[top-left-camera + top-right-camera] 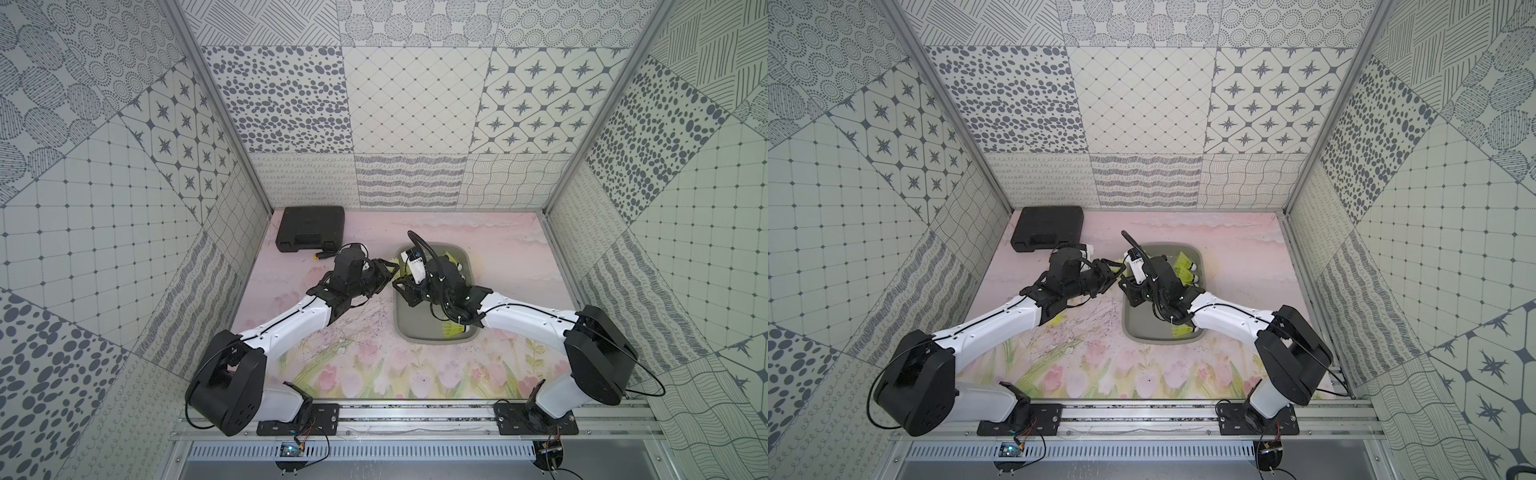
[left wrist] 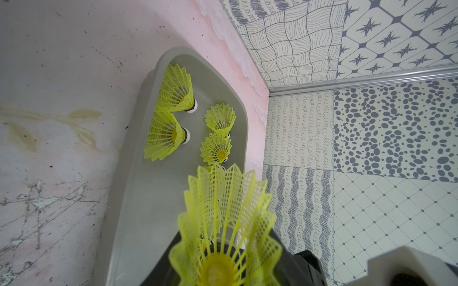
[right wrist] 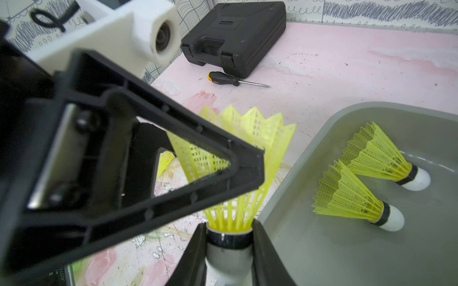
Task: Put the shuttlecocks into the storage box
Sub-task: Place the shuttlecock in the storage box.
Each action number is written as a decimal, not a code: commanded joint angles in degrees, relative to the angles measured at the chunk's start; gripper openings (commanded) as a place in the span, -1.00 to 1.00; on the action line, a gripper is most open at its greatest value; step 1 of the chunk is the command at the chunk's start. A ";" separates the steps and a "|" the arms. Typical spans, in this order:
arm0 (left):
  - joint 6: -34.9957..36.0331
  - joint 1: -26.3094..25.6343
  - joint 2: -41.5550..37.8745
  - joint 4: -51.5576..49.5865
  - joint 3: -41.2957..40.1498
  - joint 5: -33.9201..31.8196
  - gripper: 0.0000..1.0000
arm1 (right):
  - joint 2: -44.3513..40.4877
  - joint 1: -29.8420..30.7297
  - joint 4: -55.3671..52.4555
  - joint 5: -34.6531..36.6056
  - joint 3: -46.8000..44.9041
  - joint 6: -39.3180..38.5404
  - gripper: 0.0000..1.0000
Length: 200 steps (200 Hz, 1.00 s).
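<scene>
Item: one shuttlecock (image 3: 247, 138), at the rim of the storage box (image 3: 309, 153) on the side toward the black case (image 3: 235, 37); the right gripper (image 3: 229, 230) pinches its white cork, probably sparing the skirt. The left gripper (image 1: 390, 272) flanks the skirt; gripping or spread cannot be told. Other shuttlecocks (image 2: 166, 133) lie inside the box.

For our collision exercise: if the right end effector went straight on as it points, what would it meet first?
Likely the left end effector, its finger at the skirt of the held shuttlecock; depth unclear.
</scene>
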 commanded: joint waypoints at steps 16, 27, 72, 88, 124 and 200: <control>6.43 -0.10 -2.79 -2.15 1.69 -1.33 0.23 | -2.72 -0.64 1.59 0.84 -1.96 -0.25 -0.57; 9.00 -0.09 -3.71 -5.46 2.69 -1.89 0.28 | -3.70 -1.17 1.44 0.77 -2.90 -0.19 -0.58; 27.94 0.48 -5.49 -23.70 10.77 -0.74 0.36 | -8.70 -2.79 -1.62 0.32 -5.67 -3.61 -0.57; 35.87 1.33 -4.48 -30.87 15.61 1.89 0.36 | -10.66 -2.93 -2.80 0.08 -6.59 -5.55 -0.56; 50.19 4.08 -2.15 -42.25 23.15 12.35 0.29 | -14.52 -2.95 -4.74 -1.53 -8.24 -8.29 -0.55; 65.24 5.31 5.59 -57.42 33.64 26.43 0.08 | -18.35 -2.95 -6.22 -5.87 -9.91 -11.78 -0.55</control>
